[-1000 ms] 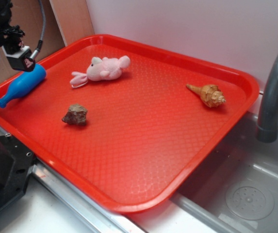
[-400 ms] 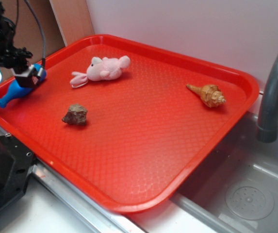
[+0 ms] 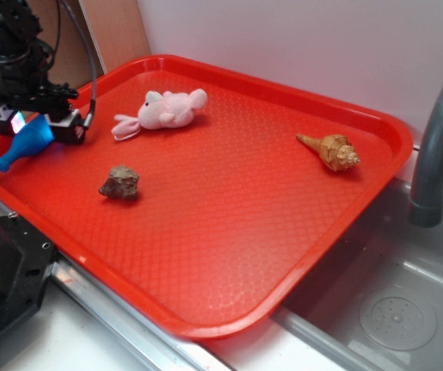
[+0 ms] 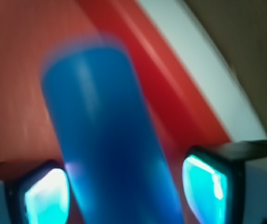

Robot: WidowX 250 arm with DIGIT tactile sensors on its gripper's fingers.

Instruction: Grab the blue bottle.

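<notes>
The blue bottle [image 3: 22, 144] lies on its side at the left edge of the red tray [image 3: 244, 232], neck pointing to the front left. My gripper [image 3: 37, 125] is lowered over its thick body, jaws open, one finger on each side. In the wrist view the bottle [image 4: 110, 140] fills the gap of the gripper [image 4: 126, 196]. The left pad [image 4: 47, 198] sits right beside the bottle. The right pad [image 4: 205, 182] stands a little apart from it. The bottle's base end is partly hidden behind the fingers in the exterior view.
On the tray lie a pink plush toy [image 3: 163, 108], a brown rock [image 3: 119, 182] and a tan seashell [image 3: 331, 150]. A grey faucet [image 3: 437, 147] and a sink [image 3: 391, 309] are at the right. The tray's raised rim runs close beside the bottle.
My gripper has come down and moved right from above the tray's left corner. It now straddles the bottle's body. The bottle has not moved.
</notes>
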